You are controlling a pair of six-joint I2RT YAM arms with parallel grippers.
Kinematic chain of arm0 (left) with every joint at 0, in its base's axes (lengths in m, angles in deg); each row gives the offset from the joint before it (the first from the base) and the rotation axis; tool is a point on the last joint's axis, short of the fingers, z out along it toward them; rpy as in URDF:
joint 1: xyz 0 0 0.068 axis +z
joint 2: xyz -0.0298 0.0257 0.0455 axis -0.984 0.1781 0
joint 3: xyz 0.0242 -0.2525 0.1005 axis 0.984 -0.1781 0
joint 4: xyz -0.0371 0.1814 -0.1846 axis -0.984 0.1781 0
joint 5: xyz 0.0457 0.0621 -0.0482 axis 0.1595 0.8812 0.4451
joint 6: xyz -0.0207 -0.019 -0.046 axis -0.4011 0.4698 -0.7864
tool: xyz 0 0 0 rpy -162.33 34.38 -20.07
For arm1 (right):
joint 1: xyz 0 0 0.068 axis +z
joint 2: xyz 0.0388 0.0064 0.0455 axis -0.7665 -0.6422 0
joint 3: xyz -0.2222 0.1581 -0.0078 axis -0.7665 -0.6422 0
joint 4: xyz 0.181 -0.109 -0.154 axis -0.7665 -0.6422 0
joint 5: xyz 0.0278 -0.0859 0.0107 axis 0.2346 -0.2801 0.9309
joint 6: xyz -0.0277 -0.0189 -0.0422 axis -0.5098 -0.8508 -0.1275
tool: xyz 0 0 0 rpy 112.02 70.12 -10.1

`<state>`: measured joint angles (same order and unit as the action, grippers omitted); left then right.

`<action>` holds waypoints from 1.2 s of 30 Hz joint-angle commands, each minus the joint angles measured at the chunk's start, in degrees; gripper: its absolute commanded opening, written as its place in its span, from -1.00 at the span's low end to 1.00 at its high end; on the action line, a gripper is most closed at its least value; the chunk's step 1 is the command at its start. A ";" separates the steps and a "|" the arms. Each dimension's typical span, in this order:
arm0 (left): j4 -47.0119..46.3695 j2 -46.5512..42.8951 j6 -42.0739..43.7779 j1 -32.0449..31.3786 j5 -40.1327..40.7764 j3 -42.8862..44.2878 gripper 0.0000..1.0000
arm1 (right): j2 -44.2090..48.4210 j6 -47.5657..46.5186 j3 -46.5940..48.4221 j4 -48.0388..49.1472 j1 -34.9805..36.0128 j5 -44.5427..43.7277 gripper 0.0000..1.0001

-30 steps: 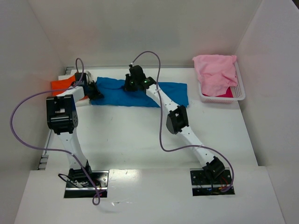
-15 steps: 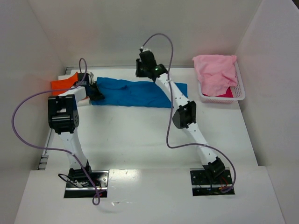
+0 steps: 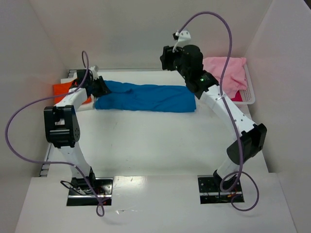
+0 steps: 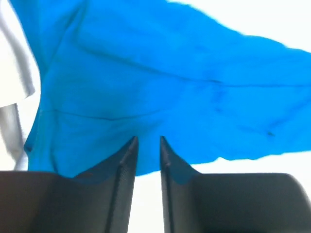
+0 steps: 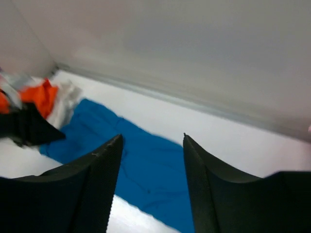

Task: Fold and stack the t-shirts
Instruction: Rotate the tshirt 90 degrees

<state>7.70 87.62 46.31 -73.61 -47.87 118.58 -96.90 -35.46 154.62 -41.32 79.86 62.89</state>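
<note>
The blue t-shirt (image 3: 146,97) lies as a long folded strip across the far side of the table, and it fills the left wrist view (image 4: 160,82). My left gripper (image 3: 99,89) sits at its left end, jaws a little open (image 4: 148,141) with only table and cloth edge showing between them. My right gripper (image 3: 167,58) hangs high above the shirt's right part, about half open and empty (image 5: 151,137), pointing nearly level. An orange t-shirt (image 3: 63,90) lies at the far left (image 5: 41,94). A pink t-shirt (image 3: 226,73) is heaped in the basket.
The white plastic basket (image 3: 248,99) stands at the back right against the side wall. White walls close in the table at the back and on both sides. Purple cables loop off both arms.
My right arm has risen and swung right off the blue shirt, its jaws now about half open. My left gripper's jaws have parted and let go of the shirt's left end.
</note>
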 commanded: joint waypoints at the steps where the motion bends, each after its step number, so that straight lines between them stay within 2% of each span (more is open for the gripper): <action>1: -3.64 -9.19 4.29 -1.38 -2.30 -0.80 0.00 | -0.28 3.19 -12.46 4.68 -0.02 -6.35 0.08; 3: -3.88 -11.72 5.42 -2.55 -2.51 -1.42 0.28 | 1.25 6.46 -17.73 4.95 -1.09 -7.28 -0.22; 6: -2.95 -12.79 5.70 -5.08 -0.33 -0.88 0.45 | 1.69 10.18 -22.76 4.95 -3.73 -6.67 -0.62; 11: 3.69 -9.71 1.28 -9.28 5.30 2.27 0.47 | -1.39 8.19 -26.40 4.95 -5.65 -9.03 -0.69; 15: 4.03 -8.14 -5.18 -10.61 8.74 -0.44 0.50 | -5.24 5.97 -25.80 6.09 -6.17 -8.43 -0.73; 19: 2.19 -8.66 -9.19 -10.61 11.04 -3.35 0.40 | -10.95 5.13 -22.06 4.49 -7.81 -6.72 -0.72; 23: 1.83 -8.67 -13.19 -10.61 15.76 -3.97 0.17 | -18.29 2.43 -16.64 1.09 -8.29 -5.15 -0.64; 28: 2.18 -6.10 -16.00 -10.61 17.18 -3.44 -0.27 | -21.16 -1.33 -13.93 0.20 -8.81 -5.24 -0.67; 29: 2.18 -5.03 -16.20 -10.61 17.18 -3.44 -0.52 | -21.59 -1.50 -13.74 0.20 -8.81 -5.61 -0.67; 30: 2.18 -4.27 -16.62 -10.61 17.18 -3.07 -0.89 | -21.86 -1.86 -13.32 0.02 -8.81 -5.80 -0.67; 31: 2.41 -3.19 -16.63 -10.61 17.18 -2.07 -0.99 | -22.69 -1.86 -13.16 -0.41 -8.81 -6.22 -0.67; 36: 2.98 0.59 -16.63 -10.61 17.18 -0.89 -0.99 | -24.70 -1.86 -13.49 -0.94 -9.34 -7.27 -0.70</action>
<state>10.99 87.13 31.12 -84.43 -31.42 115.57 -119.93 -36.02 139.33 -42.21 71.29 57.47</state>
